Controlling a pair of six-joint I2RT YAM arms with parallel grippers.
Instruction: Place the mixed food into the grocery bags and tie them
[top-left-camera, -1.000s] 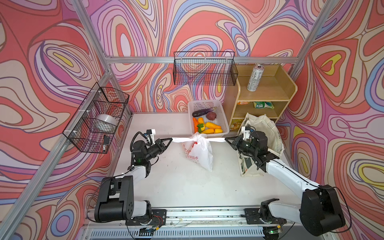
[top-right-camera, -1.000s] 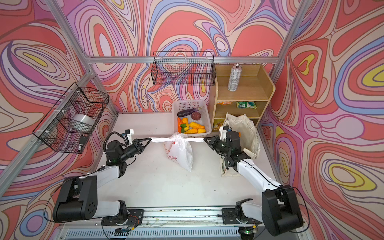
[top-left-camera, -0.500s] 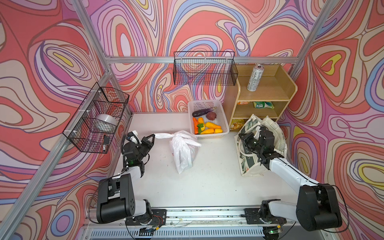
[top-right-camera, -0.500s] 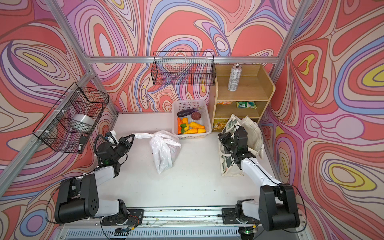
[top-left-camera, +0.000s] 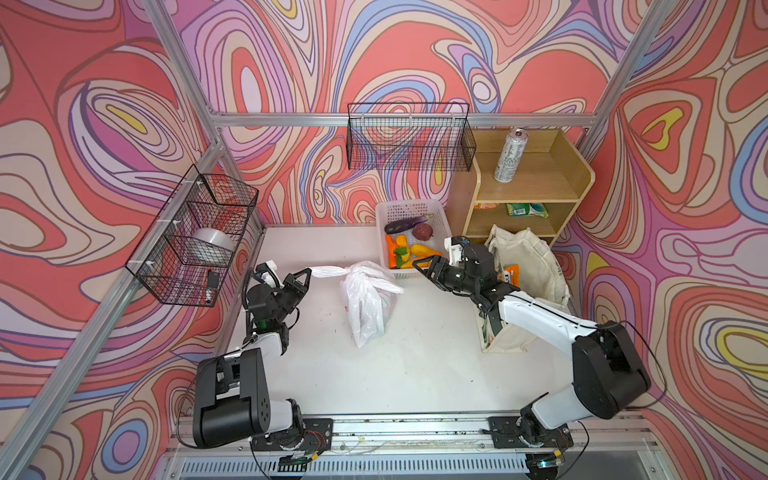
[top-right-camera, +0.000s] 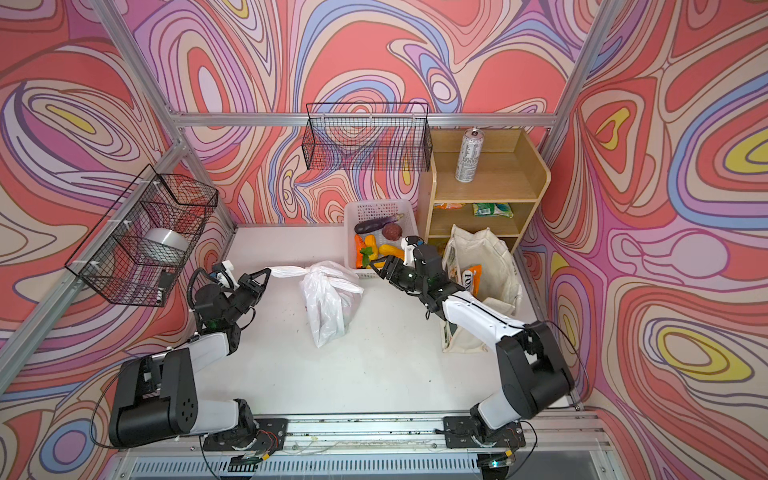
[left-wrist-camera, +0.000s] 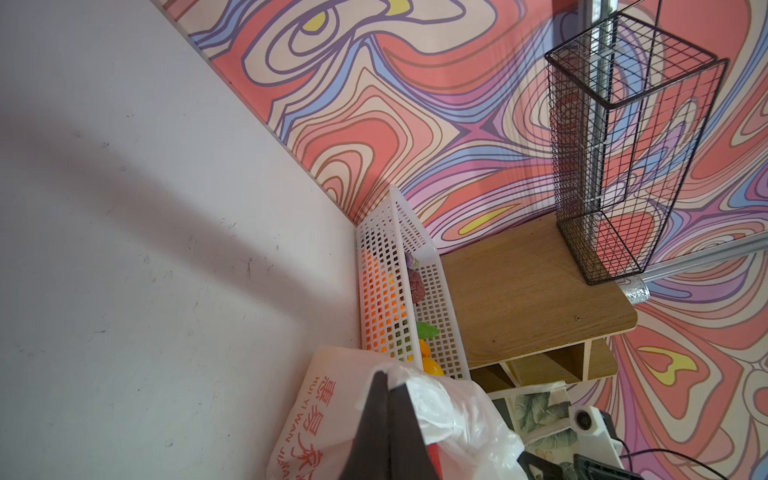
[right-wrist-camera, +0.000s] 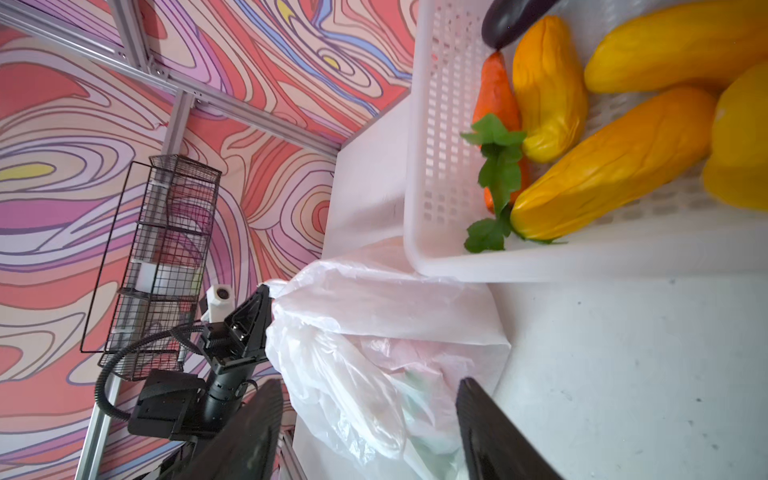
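Bag status: white plastic bag (top-left-camera: 365, 309) lies mid-table, neck knotted | left gripper (top-left-camera: 308, 272) pinches its left handle tail (top-left-camera: 326, 271) | right gripper (top-left-camera: 420, 266) agape, empty, just right of loose tail (top-left-camera: 384, 286), the nearer arm

Plastic bag (top-left-camera: 365, 303): lay on the table (top-left-camera: 415, 365), between left pincer (top-left-camera: 309, 272) and right pincer (top-left-camera: 420, 266).
Basket (top-left-camera: 415, 208): stood just behind right pincer.
Tote (top-left-camera: 528, 266): sat right of right pincer, before the shelf (top-left-camera: 532, 187).
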